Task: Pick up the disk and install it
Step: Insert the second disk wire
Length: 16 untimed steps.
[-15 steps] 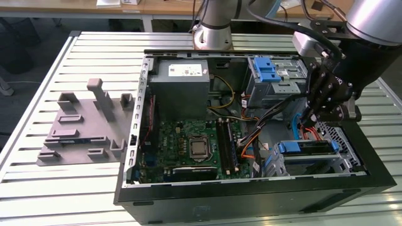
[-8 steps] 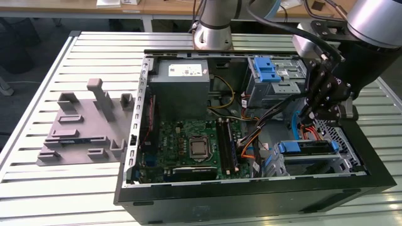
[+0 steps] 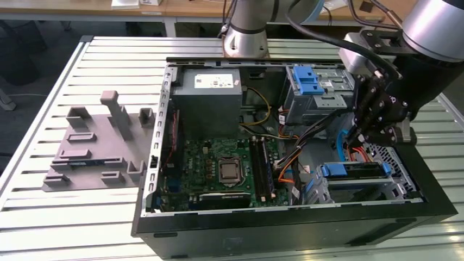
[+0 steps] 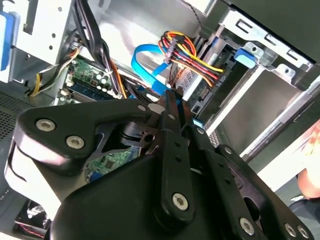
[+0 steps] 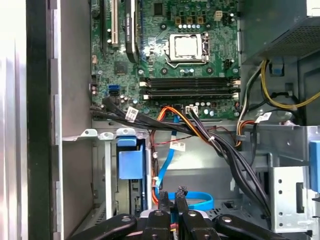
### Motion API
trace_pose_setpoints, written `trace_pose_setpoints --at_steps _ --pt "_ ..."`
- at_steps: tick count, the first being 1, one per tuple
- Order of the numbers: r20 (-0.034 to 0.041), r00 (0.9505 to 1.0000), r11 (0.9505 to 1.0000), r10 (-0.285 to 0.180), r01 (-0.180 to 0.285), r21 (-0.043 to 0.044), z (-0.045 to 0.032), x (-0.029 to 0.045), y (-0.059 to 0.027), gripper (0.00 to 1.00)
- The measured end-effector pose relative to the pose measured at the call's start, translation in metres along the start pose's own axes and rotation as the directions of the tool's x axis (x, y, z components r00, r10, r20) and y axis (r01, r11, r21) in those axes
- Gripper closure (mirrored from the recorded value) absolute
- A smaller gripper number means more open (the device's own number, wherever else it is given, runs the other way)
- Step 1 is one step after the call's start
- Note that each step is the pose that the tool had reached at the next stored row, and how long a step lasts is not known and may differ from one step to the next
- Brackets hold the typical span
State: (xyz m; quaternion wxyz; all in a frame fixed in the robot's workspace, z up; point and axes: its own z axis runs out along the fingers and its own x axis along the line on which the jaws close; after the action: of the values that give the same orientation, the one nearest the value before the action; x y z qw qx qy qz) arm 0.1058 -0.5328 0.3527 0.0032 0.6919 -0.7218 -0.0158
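Open computer case (image 3: 290, 228) lying on a slatted metal table (image 3: 73, 217), side panel off, insides facing up. Beside it on the table, toward the exterior view's left, a grey plastic fixture (image 3: 94, 147) with upright posts.

Inside the case: green circuit board (image 3: 225, 168) in the middle, grey power-supply box (image 3: 210, 103) along the far wall, grey metal cage (image 3: 319, 95) with a blue latch in the far corner on the exterior view's right.

Gripper (image 3: 366, 140) lowered into the case on the exterior view's right, between that cage and the near corner, among black and orange wires. Jaws together, with a flat blue cable between them. In both wrist views, the two black fingertips side by side at the gripper (image 5: 173, 197) (image 4: 172, 97), pinching the flat blue cable (image 5: 192, 200) that loops across the case floor.

Disk (image 3: 360, 170) seated in the drive bay at the near corner on the exterior view's right, just below the gripper and apart from it. Dark body standing on edge in the bay's metal frame, blue plastic rail end turned toward the circuit board. In the first wrist view, the disk's blue end (image 5: 131, 165) slotted between the bay's upright metal walls, near the case's side wall, with the fingertips near it but not touching.

In the second wrist view, a bundle of red, yellow and black wires (image 4: 187, 52) reaching toward the bay past the blue cable.
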Motion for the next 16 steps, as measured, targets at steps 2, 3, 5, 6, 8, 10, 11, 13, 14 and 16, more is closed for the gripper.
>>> trace_pose_setpoints --at_steps 2,3,5,6,8,10,11,13,14,16 --pt "-0.0081 1.0000 1.0000 -0.001 0.001 0.0016 0.0007 0.0007 -0.0001 0.84" --pt "-0.0128 0.9999 1.0000 -0.002 0.002 0.0028 0.0009 0.0010 -0.0001 0.84" --pt "-0.0202 0.9998 1.0000 -0.002 0.002 0.0051 0.0017 0.0022 0.0000 0.84" --pt "-0.0212 0.9998 1.0000 -0.002 0.002 0.0061 0.0023 0.0034 0.0000 0.84" --pt "-0.0208 0.9998 1.0000 -0.002 0.002 0.0077 0.0042 0.0067 -0.0002 0.84" --pt "-0.0204 0.9998 1.0000 -0.002 0.003 0.0089 0.0061 0.0121 -0.0003 0.84" --pt "-0.0203 0.9998 1.0000 -0.003 0.003 0.0093 0.0069 0.0146 -0.0004 0.84" --pt "-0.0200 0.9998 0.9999 -0.003 0.003 0.0098 0.0084 0.0172 -0.0006 0.84" --pt "-0.0199 0.9998 0.9999 -0.003 0.003 0.0098 0.0085 0.0173 -0.0005 0.84" --pt "-0.0202 0.9998 0.9999 -0.003 0.003 0.0099 0.0085 0.0173 -0.0006 0.84"
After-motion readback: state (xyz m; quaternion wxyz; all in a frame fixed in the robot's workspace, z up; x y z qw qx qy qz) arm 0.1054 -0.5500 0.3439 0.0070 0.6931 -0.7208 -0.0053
